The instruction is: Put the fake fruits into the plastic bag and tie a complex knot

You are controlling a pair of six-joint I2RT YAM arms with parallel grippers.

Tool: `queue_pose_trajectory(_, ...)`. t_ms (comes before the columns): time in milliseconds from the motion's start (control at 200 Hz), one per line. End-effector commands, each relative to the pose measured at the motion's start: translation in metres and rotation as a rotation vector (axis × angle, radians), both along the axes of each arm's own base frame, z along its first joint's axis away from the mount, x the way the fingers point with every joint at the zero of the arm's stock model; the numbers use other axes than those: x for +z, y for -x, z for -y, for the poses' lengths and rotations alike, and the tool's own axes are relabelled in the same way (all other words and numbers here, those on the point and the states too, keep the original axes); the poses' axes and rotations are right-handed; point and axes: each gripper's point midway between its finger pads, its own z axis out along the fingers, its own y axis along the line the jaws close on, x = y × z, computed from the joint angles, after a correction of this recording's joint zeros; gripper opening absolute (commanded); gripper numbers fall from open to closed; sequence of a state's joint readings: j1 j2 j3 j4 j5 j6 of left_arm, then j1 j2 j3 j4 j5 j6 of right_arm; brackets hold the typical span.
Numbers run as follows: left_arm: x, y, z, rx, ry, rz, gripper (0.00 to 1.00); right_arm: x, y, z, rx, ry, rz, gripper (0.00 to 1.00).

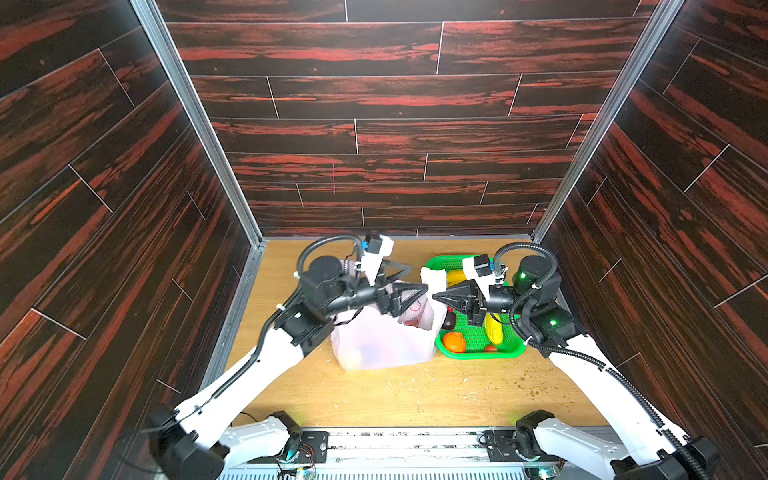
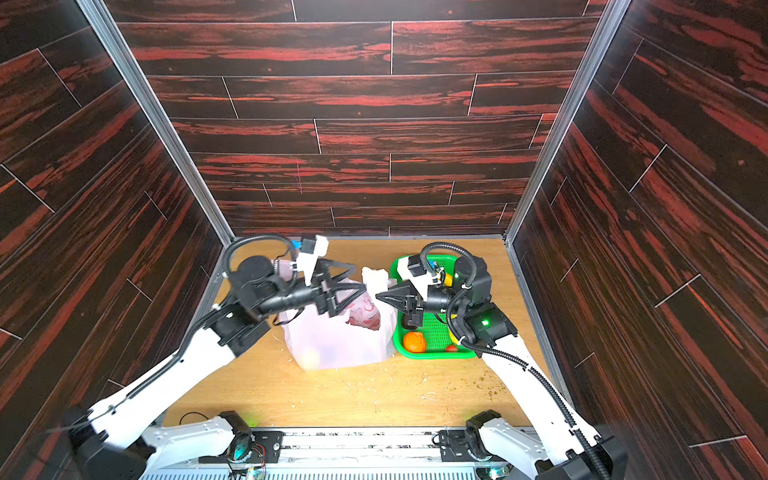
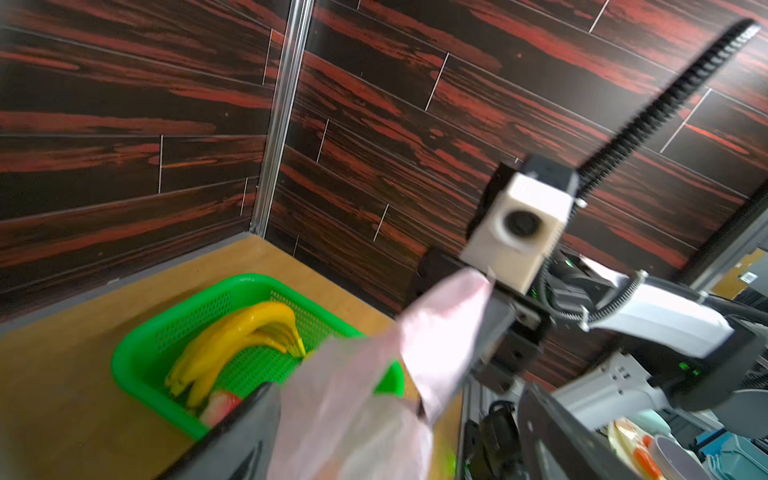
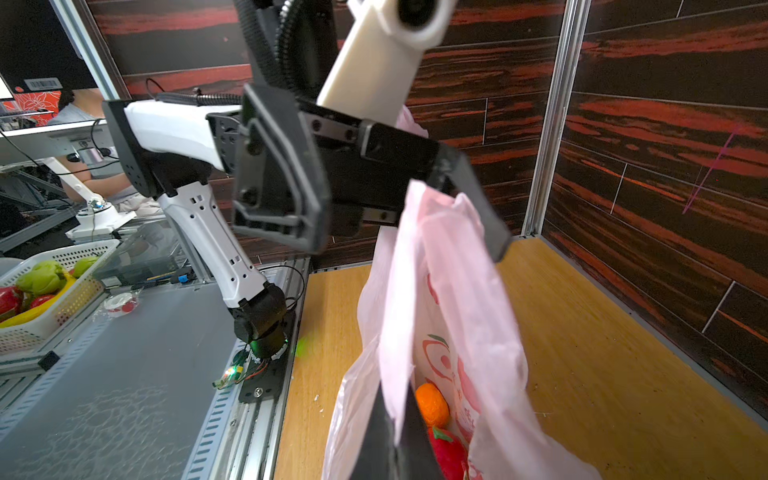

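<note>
Right tool (image 1: 435, 296) level, seemingly on bag (image 1: 382, 345)

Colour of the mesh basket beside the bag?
The basket is bright green, clearest in the left wrist view.

The blurred plastic bag (image 3: 440, 332) hides part of the basket (image 3: 124, 357), and a half-seen pink fruit (image 3: 222, 405) may be dragon fruit.

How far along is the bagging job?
Done: an orange and a red fruit lie in the plastic bag. In hand: the right gripper is shut on a bag handle; the left gripper is open at the bag's mouth. Left: banana bunch and second orange sit in the green basket; no knot yet.
</note>
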State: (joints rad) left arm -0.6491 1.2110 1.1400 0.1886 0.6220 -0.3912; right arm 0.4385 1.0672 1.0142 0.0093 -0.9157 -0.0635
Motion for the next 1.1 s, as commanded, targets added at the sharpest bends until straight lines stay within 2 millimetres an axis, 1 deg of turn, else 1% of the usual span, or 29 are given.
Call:
queue_pose_trajectory(0,0.035,0.003,0.006,-0.047,0.073,0.081,0.92,0.005,0.009,0.0,0.037,-0.003,0.02,0.0)
queue_pose_trajectory(110,0.034,-0.003,0.013,-0.058,0.074,0.077,0.87,0.006,0.009,-0.001,0.046,-0.003,0.019,0.0)
queue_pose_trajectory(225,0.036,0.0,0.016,-0.095,0.09,0.085,0.72,0.005,0.006,-0.001,0.033,0.001,0.015,0.0)
queue_pose_trajectory(271,0.035,0.001,0.017,-0.101,0.09,0.083,0.64,0.005,0.004,-0.002,0.023,0.001,0.014,0.0)
queue_pose_trajectory(441,0.031,0.001,0.017,-0.098,0.058,0.066,0.2,0.004,-0.002,-0.002,0.004,0.001,-0.004,0.0)
queue_pose_trajectory(481,0.031,0.002,0.015,-0.094,0.045,0.069,0.12,0.004,-0.003,-0.002,-0.005,0.004,-0.006,0.0)
queue_pose_trajectory(536,0.032,0.003,0.012,-0.08,0.032,0.078,0.04,0.005,-0.004,-0.001,-0.018,0.01,-0.007,0.0)
queue_pose_trajectory(576,0.034,0.005,0.009,-0.066,0.027,0.088,0.0,0.005,-0.005,0.0,-0.03,0.016,-0.007,0.04)
queue_pose_trajectory(646,0.038,0.004,0.001,-0.015,0.015,0.095,0.0,0.006,-0.003,0.002,-0.041,0.028,-0.004,0.15)
queue_pose_trajectory(696,0.04,0.003,-0.004,0.013,0.001,0.102,0.0,0.008,-0.001,0.004,-0.052,0.04,0.001,0.25)
queue_pose_trajectory(757,0.042,0.003,-0.009,0.039,-0.024,0.11,0.0,0.011,0.002,0.008,-0.067,0.055,0.017,0.33)
queue_pose_trajectory(837,0.045,0.004,-0.015,0.063,-0.047,0.115,0.0,0.017,0.008,0.014,-0.089,0.074,0.052,0.42)
queue_pose_trajectory(967,0.05,0.006,-0.021,0.079,-0.05,0.129,0.0,0.032,0.016,0.022,-0.119,0.078,0.13,0.54)
queue_pose_trajectory(1007,0.052,0.007,-0.022,0.082,-0.048,0.132,0.0,0.037,0.016,0.023,-0.123,0.067,0.155,0.61)
queue_pose_trajectory(1072,0.053,0.009,-0.022,0.079,-0.044,0.135,0.0,0.045,0.013,0.02,-0.12,0.039,0.179,0.75)
queue_pose_trajectory(1092,0.053,0.009,-0.022,0.077,-0.044,0.135,0.0,0.047,0.012,0.019,-0.112,0.03,0.185,0.77)
